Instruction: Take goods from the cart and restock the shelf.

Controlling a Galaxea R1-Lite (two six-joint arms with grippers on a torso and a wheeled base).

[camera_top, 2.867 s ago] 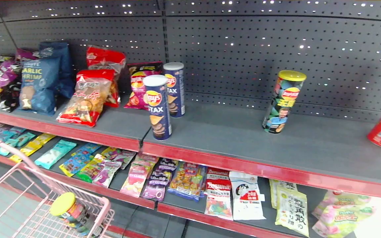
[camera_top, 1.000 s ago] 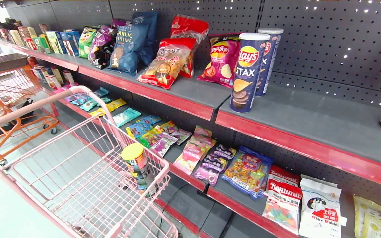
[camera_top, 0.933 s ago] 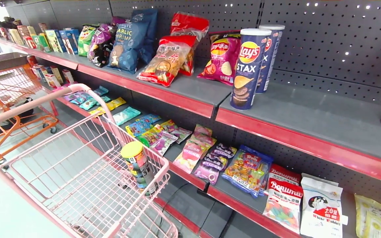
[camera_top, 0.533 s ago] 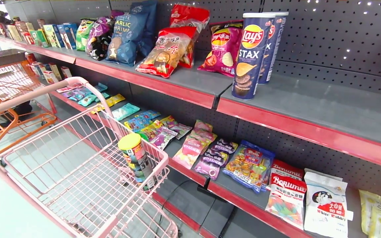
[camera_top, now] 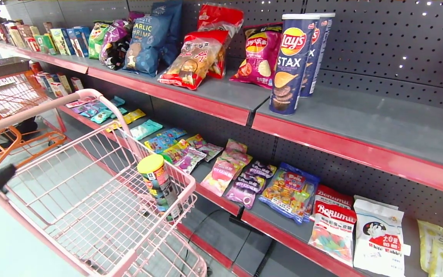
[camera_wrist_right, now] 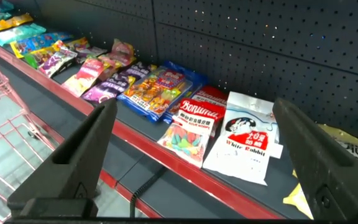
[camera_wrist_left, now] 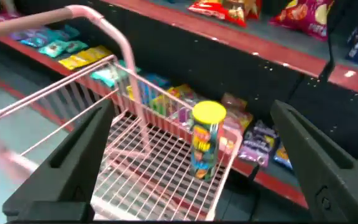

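Upright in the pink cart's (camera_top: 90,135) corner nearest the lower shelf (camera_top: 217,198): yellow-lidded can (camera_top: 160,188). Pointed at the can, spread wide, gripping nothing: left claw (camera_wrist_left: 191,107). Facing candy bags (camera_wrist_right: 191,127) along that shelf's front edge, likewise wide and empty: right claw (camera_wrist_right: 194,102).

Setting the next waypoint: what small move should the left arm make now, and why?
Probably lower the left gripper toward the yellow-lidded can. Its jaws stand open and empty. The can stands upright in a corner of the pink cart, framed between the jaws but farther off.
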